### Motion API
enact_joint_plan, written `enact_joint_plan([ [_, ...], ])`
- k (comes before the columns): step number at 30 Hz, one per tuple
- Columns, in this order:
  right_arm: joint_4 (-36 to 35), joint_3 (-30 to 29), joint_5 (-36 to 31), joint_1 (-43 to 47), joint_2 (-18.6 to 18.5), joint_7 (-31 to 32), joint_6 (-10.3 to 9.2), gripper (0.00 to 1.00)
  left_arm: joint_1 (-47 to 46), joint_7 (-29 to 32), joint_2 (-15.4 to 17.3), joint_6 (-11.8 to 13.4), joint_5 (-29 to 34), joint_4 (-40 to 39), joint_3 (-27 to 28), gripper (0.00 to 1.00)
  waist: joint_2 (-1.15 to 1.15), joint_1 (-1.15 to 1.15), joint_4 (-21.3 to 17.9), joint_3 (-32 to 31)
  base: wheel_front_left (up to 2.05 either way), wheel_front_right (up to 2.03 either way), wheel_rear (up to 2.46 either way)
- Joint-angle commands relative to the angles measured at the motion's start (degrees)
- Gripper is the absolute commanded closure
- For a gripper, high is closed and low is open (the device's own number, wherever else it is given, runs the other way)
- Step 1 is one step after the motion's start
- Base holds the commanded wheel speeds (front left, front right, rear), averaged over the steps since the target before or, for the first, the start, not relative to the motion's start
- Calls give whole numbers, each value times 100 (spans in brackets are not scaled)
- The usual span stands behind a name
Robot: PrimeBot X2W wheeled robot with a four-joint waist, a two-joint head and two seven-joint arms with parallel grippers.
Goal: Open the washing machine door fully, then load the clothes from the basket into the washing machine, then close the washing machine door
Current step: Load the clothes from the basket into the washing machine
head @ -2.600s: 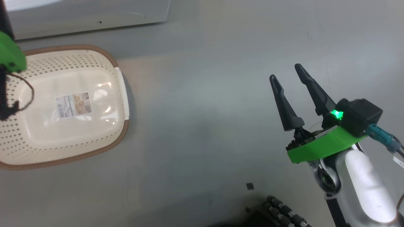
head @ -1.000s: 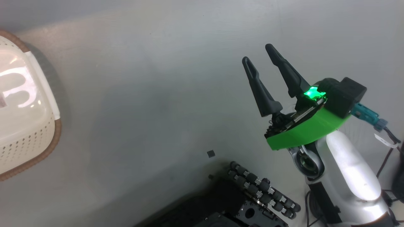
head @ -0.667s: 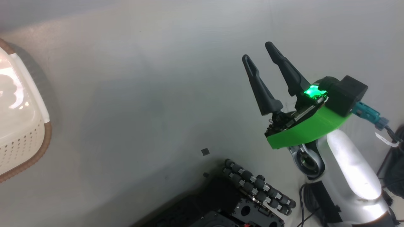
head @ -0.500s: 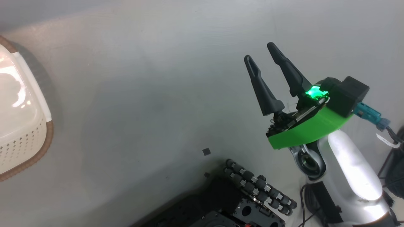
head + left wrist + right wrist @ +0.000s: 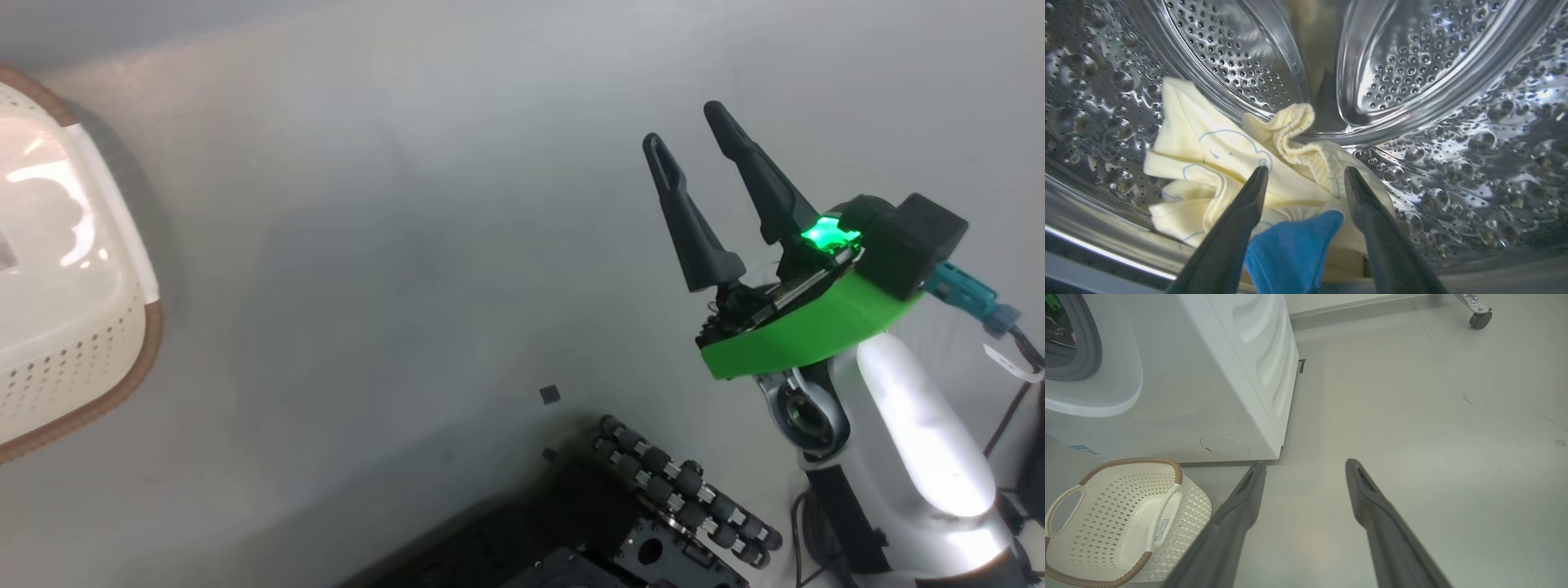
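Note:
Inside the washing machine's steel drum (image 5: pixel 1433 61), the clothes (image 5: pixel 1208 151), pale cream-yellow with a bright blue patch (image 5: pixel 1294 241), lie crumpled on the drum wall. My left gripper (image 5: pixel 1306 173) is open, its fingers spread on either side of the fabric and gripping nothing. My right gripper (image 5: pixel 684 126) hangs open and empty over the grey floor, also seen as the right gripper (image 5: pixel 1305 464) in its own wrist view. The white washing machine (image 5: pixel 1208 375) shows its grey gasket (image 5: pixel 1090 343). The cream basket (image 5: pixel 1126 522) stands before it, nothing inside; the basket (image 5: pixel 73 327) sits at the left. The washing machine door is out of view.
My black base with its rollers (image 5: pixel 678 490) sits at the bottom of the head view, beside a small black square (image 5: pixel 549 394) on the floor. A caster wheel (image 5: pixel 1478 318) stands at the far right. Cables hang behind my right arm (image 5: pixel 914 441).
The head camera has swung right since the oldest frame, pushing the basket to the left edge, then drifted back slightly. My right gripper has kept the same open pose.

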Motion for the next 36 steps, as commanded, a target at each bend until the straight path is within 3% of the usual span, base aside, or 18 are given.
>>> enact_joint_plan([
  [1,-139,-4,-51,159,-30,-54,20,0,149,47,191,95,-68,-321,162,0,0,0,91,-61,0,0,0],
  [9,-190,-317,-325,266,-30,-54,20,0,1479,-110,298,550,-434,-1549,437,0,0,0,552,-371,0,0,0],
  [18,-220,-517,-619,366,-30,-55,20,0,3147,-834,213,919,-978,-2592,939,0,0,0,1017,-753,0,0,0],
  [29,-291,-942,-1050,667,-130,5,20,0,5556,-2554,-531,1136,-1296,-3332,1213,0,0,0,1650,-1568,0,0,0],
  [36,-459,-1188,-1265,943,-244,240,20,0,6509,-2897,-1111,1205,-1240,-3538,977,0,0,0,2002,-2145,0,0,0],
])
